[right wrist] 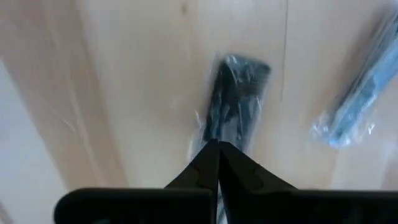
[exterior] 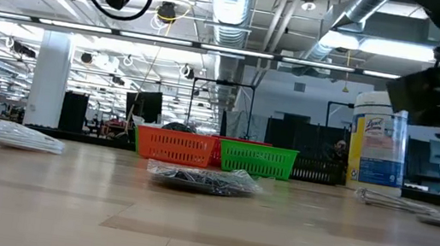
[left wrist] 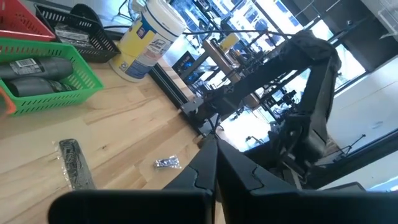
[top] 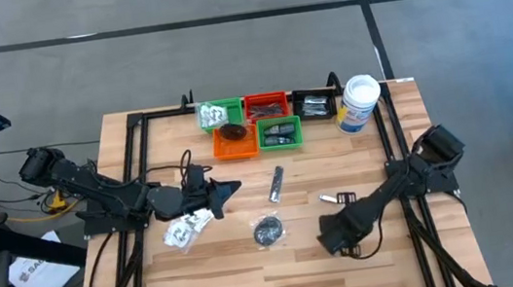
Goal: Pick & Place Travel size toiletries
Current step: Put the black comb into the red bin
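My left gripper (top: 233,188) is shut and empty, held above the table left of centre; its own view (left wrist: 214,149) looks toward a slim silvery tube (left wrist: 74,163). A clear packet with white contents (top: 181,231) lies below it. A black round piece in plastic (top: 267,230) lies at the table's middle. The slim silvery tube (top: 276,183) and two small packets (top: 337,197) lie nearby. My right gripper (top: 330,239) is low over the table, right of the round piece. Its shut fingertips (right wrist: 217,149) point at the middle of a dark packet in clear plastic (right wrist: 236,99). My right gripper's shut fingertips stand over the middle of the dark packet's plastic wrap (right wrist: 202,130), coming from above. I cannot tell whether they touch it. The packet lies flat on the table.
Green (top: 219,115), red (top: 267,106), black (top: 316,105), orange (top: 234,142) and a second green tray (top: 280,135) stand at the far edge, some with items inside. A tall white canister (top: 359,101) stands to their right. A second slim packet (right wrist: 354,106) lies beside the dark one.
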